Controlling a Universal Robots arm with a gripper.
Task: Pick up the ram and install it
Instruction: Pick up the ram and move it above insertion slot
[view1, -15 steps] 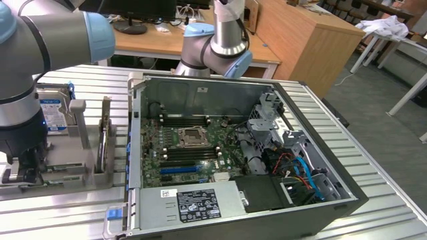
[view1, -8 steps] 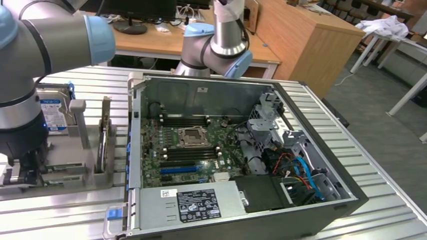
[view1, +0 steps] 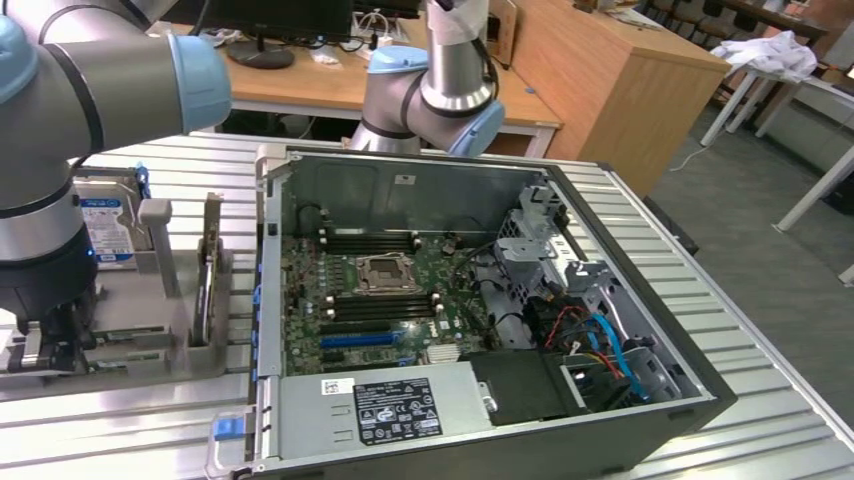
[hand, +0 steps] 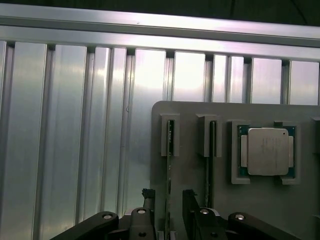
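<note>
- We find the gripper (hand: 167, 194) low over the grey holder (hand: 260, 210), its jaws part open.
- One finger sits on each side of the ram (hand: 169, 170); we see no grip on it.
- The ram stands on edge in a holder slot.
- The processor (hand: 268, 151) lies in a recess of the holder, near that slot.
- The holder rests on the ribbed worktop (hand: 75, 130), with the open computer case (view1: 400, 152) just beside it.

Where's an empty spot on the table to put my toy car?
The bare table slats in front of the gray holder, and the strip on the exterior view's right of the computer case. The holder is crowded: the ram, a hard drive, a processor chip, and the open gripper straddling the ram.
</note>
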